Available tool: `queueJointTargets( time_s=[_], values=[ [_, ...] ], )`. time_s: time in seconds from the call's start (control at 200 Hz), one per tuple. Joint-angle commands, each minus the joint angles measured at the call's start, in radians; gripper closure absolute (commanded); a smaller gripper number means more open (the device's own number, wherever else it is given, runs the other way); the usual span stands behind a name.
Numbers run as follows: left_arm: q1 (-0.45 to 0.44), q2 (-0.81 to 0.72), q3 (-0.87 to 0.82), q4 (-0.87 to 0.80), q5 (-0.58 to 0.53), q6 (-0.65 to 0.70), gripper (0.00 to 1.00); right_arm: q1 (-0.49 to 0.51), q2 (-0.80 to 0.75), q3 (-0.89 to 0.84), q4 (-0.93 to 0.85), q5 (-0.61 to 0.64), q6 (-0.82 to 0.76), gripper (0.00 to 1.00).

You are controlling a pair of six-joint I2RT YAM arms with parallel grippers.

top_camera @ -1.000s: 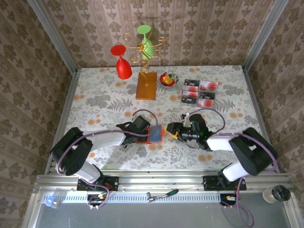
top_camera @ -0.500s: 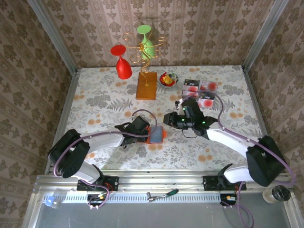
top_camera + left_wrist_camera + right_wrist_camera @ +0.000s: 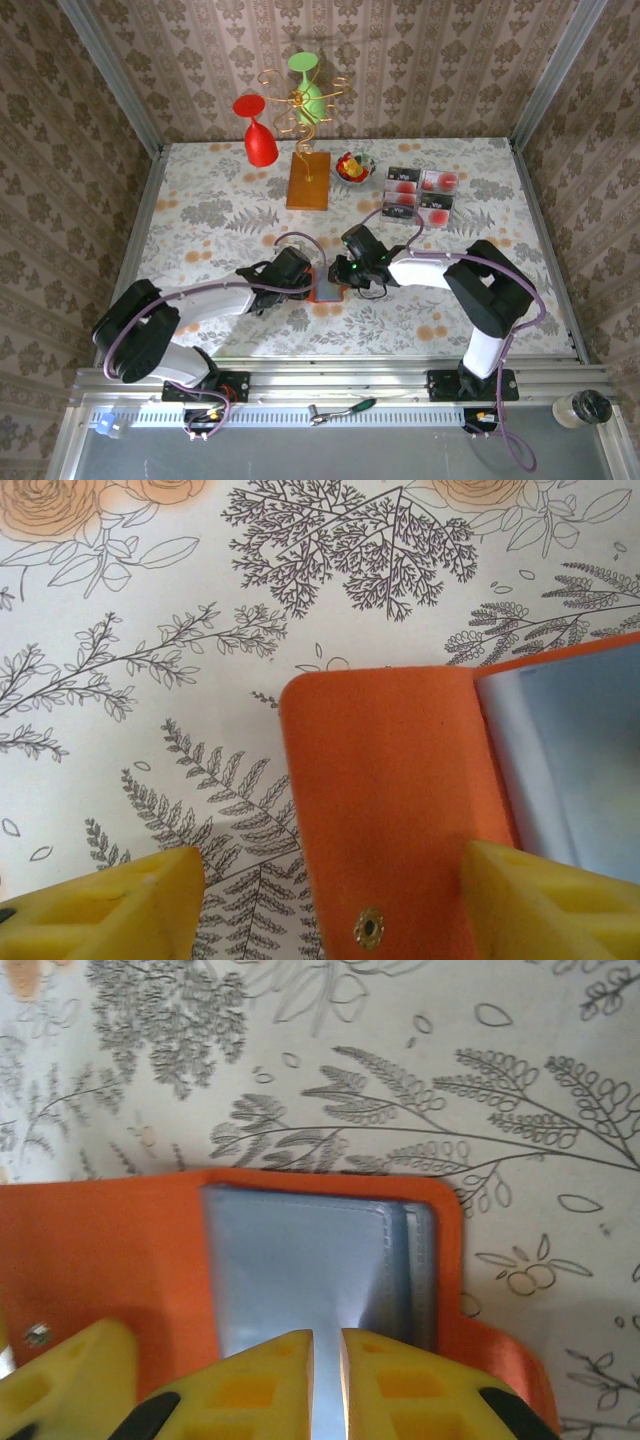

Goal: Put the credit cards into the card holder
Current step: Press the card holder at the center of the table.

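1. The card holder (image 3: pixel 327 289) is lying open on the counter (image 3: pixel 210 215), near the front middle, with its grey-blue panel (image 3: pixel 300 1260) facing up.
2. The right pincer (image 3: pixel 325 1385) is clenching to a thin slit over that panel, apparently nipping one pocket leaf. The step is calling for a gentle lift, only enough to gape the pocket.
3. The left pincer (image 3: pixel 330 905) is standing released, straddling the orange flap (image 3: pixel 380 790). Pressing down there should stop the holder sliding.
4. The four credit cards (image 3: pixel 420 195) are lying well apart from the holder at the far right, not yet loaded.
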Motion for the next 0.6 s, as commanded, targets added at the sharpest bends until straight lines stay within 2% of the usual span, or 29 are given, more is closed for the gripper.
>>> queueJointTargets(
  time_s=[0.0,0.265,0.44,0.595],
  values=[
    [-0.001,-0.037,-0.017,-0.016,0.011,-0.031,0.31,-0.002,0.012,-0.005,0.02,0.041,0.025,0.83],
    [0.055,-0.06,-0.008,-0.092,0.041,-0.04,0.31,-0.002,-0.023,-0.064,-0.002,0.053,0.052,0.83],
    [0.081,-0.053,0.009,-0.145,0.018,-0.019,0.31,-0.002,-0.025,-0.09,0.023,0.048,0.065,0.83],
    [0.086,-0.006,0.008,-0.128,0.001,0.007,0.31,-0.002,-0.032,-0.108,0.041,0.041,0.066,0.83]
  ],
)
